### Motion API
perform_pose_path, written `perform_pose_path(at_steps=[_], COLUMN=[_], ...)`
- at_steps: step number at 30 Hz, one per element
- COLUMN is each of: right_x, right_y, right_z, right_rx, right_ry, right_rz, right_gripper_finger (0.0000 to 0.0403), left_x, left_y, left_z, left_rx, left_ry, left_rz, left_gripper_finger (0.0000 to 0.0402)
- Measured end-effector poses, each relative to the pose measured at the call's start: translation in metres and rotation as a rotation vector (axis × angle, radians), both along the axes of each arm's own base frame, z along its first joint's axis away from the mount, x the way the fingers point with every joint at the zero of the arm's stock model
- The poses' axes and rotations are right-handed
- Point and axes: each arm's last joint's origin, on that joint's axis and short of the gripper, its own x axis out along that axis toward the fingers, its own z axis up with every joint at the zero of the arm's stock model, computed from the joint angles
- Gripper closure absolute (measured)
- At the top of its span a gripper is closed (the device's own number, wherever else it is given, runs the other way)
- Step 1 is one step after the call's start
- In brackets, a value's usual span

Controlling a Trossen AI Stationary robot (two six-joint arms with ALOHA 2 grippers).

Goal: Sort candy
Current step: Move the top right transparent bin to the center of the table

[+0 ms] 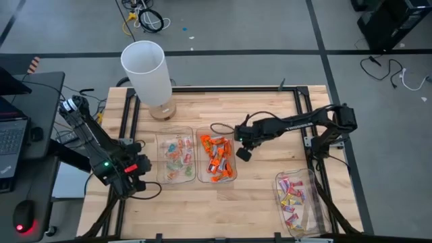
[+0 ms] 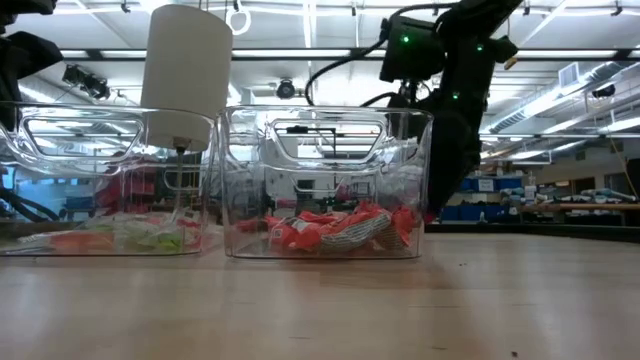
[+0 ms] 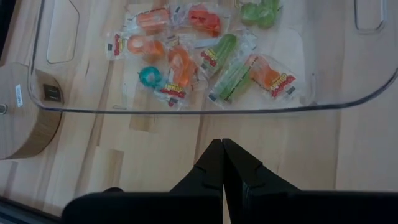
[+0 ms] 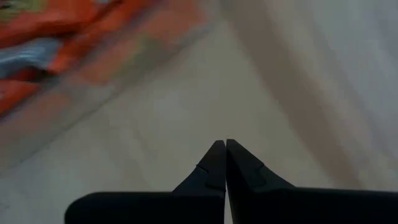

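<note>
The candy sits in three clear trays on the wooden desk. The left tray holds green, orange and blue candy in clear wrappers. The middle tray, just beside it, is full of orange candy. The third tray is well apart from them, near the front right corner, and holds pink and yellow candy.

The right tool is pinched fully together and holds nothing. It hangs just beside the right wall of the middle tray. Its own camera shows the two dark tips pressed tight over bare wood, with blurry orange candy off to one side.

The left tool is pinched together too, and empty. It waits at the left edge of the desk, just beside the left tray. Its camera looks into that tray. The wrappers there have small red writing, but it is too small to read.

A tall white lamp stands on a round wooden base at the back of the desk, behind the left tray. A small label on the base cannot be read either.

A laptop and a mouse lie off the desk on the left.
</note>
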Motion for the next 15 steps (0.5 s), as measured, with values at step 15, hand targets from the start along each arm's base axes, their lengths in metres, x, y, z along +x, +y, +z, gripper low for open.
perform_pose_path(at_steps=[15], right_x=[0.029], right_y=[0.043], right_z=[-0.009], right_rx=[0.019], right_ry=[-0.22], right_rz=[0.111], right_gripper_finger=[0.0403], left_x=[-0.002], left_y=[-0.003], left_z=[-0.001], left_rx=[-0.088], left_ry=[0.064], left_rz=[0.016], left_gripper_finger=[0.0401])
